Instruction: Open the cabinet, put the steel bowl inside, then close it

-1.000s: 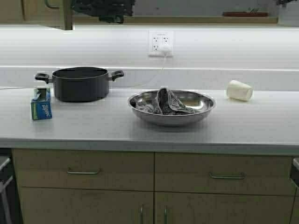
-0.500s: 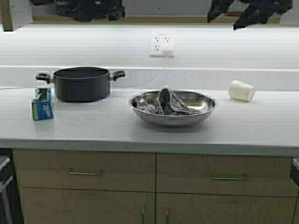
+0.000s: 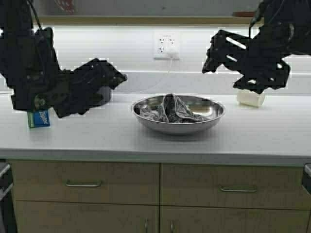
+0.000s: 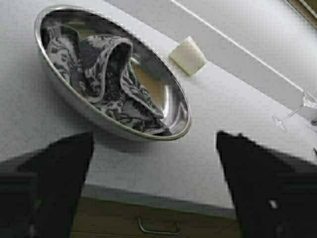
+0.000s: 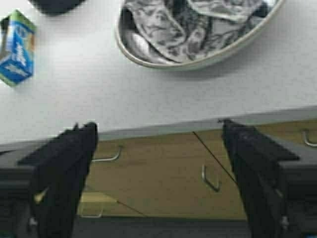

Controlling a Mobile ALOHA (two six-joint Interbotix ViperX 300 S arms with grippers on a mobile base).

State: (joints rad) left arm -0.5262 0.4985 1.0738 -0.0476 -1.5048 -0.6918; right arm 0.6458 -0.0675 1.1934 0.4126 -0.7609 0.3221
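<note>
Presently the steel bowl (image 3: pixel 178 113) sits on the white countertop (image 3: pixel 146 138), near the middle, with a crumpled grey patterned cloth (image 3: pixel 170 108) lying inside it. The left gripper (image 3: pixel 114 77) hangs above the counter to the bowl's left, fingers spread wide with nothing between them; the left wrist view shows the bowl (image 4: pixel 109 74) ahead of the parted fingers (image 4: pixel 49 183), not touched. The right gripper (image 3: pixel 214 53) hangs above and to the right of the bowl, also spread wide and empty; in the right wrist view its fingers (image 5: pixel 262 168) frame the counter edge and the base drawers (image 5: pixel 163 173). A white paper cup (image 3: pixel 250 98) lies on its side behind the right arm. A blue box (image 3: pixel 39 118) stands at the counter's left, partly hidden by the left arm. Only the cabinet's (image 3: pixel 146 9) lower edge and grey interior show at the top of the high view.
</note>
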